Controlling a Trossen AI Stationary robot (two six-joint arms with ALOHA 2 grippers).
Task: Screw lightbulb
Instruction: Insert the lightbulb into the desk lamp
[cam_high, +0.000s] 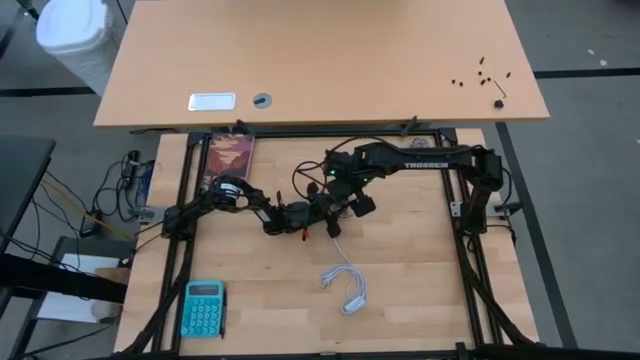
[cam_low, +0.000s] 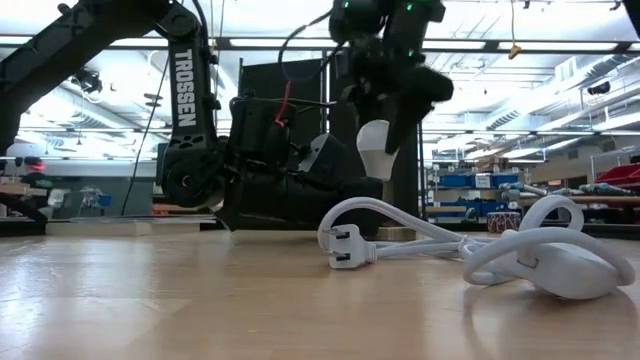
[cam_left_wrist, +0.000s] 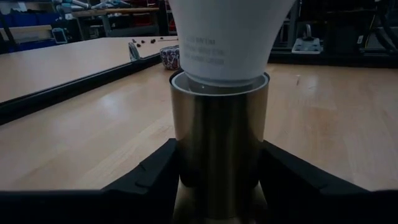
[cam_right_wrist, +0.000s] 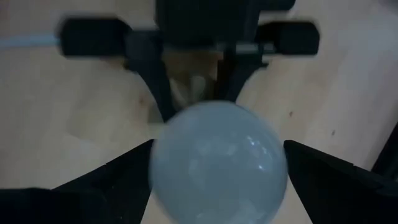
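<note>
The white lightbulb (cam_left_wrist: 227, 37) stands base-down in the mouth of an upright brass socket (cam_left_wrist: 217, 124); its screw base is hidden inside. My left gripper (cam_left_wrist: 217, 152) lies level at mid-table (cam_high: 318, 214) and is shut on the socket. My right gripper (cam_right_wrist: 219, 146) comes down from above (cam_high: 346, 196) and is open around the bulb's round dome (cam_right_wrist: 217, 168). The low view shows the bulb (cam_low: 374, 148) just below the right gripper (cam_low: 388, 125). My left gripper pinches the socket's brass side wall (cam_left_wrist: 181, 155) between its two fingers, low on the cylinder. The fingers lie level, coming from the table's left. The socket stands upright; its foot is hidden by the gripper. My right gripper has the bulb's widest part (cam_right_wrist: 163, 171) between its two open fingers, one on each side. The fingers point steeply down from above. The bulb stands nearly upright below them, its neck (cam_left_wrist: 221, 71) inside the socket's rim.
A white cord (cam_high: 345, 285) with a plug (cam_low: 345, 248) and an inline switch (cam_low: 560, 265) lies on the near side of the grippers. A teal calculator (cam_high: 203, 308) lies near-left, a printed card (cam_high: 230, 158) far-left. Black frame rails (cam_high: 470, 280) border the table.
</note>
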